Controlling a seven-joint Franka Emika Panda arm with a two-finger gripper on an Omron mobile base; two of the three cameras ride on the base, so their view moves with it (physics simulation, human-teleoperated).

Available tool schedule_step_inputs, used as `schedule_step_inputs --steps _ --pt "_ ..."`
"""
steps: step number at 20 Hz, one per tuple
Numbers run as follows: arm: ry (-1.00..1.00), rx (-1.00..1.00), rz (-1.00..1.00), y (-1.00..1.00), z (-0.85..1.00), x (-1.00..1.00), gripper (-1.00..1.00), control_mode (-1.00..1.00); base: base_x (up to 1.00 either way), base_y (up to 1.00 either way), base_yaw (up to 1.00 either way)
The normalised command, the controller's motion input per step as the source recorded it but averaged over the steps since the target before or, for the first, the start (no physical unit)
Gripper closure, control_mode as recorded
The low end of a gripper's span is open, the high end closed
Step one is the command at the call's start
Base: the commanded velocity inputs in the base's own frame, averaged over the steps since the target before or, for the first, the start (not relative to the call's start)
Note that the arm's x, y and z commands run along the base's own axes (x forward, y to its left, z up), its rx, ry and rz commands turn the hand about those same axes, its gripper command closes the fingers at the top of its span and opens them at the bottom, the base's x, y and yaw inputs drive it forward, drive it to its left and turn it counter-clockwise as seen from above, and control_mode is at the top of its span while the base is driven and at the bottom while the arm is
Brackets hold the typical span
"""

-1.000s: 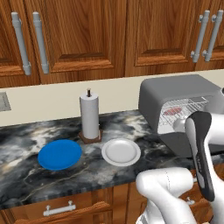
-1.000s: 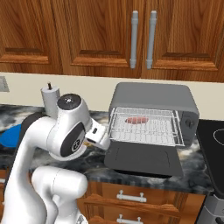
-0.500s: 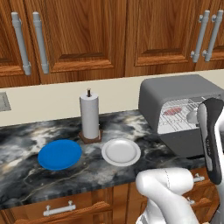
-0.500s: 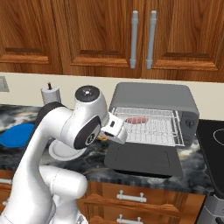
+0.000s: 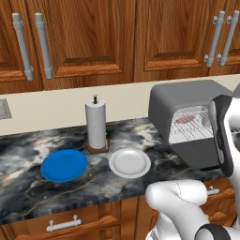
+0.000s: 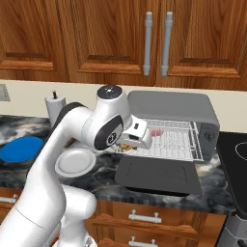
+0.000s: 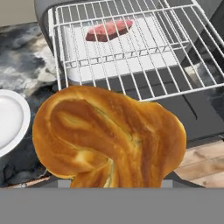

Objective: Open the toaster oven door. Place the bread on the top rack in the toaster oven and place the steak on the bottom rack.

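Claw [image 6: 126, 146] grips the bread [image 7: 107, 138] before the toaster oven [image 6: 193, 108]; hand view shows the steak [image 7: 109, 30] inside.

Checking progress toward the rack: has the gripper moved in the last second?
Yes. In the right base view the gripper, holding the bread, has swung rightward toward the toaster oven, now at the front edge of its pulled-out rack.

I hold the bread [image 7: 107, 138] before the open toaster oven [image 6: 171, 102], above its lowered door [image 6: 157, 176], with the steak [image 7: 108, 30] inside on the bottom rack [image 7: 111, 41].
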Motion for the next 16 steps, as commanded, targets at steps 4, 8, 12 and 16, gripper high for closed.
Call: schedule_step_inputs --steps 4,8,12,16 --pt "0.00 0.00 0.15 -0.22 -0.06 0.24 1.00 -1.00 0.00 0.00 0.00" --pt "0.00 -0.02 0.16 -0.04 -0.14 0.23 1.00 -1.00 0.00 0.00 0.00" --pt "0.00 -0.01 0.13 0.00 -0.16 0.26 1.00 -1.00 0.00 0.00 0.00" --pt "0.00 -0.01 0.10 0.00 -0.18 0.21 1.00 -1.00 0.00 0.00 0.00"
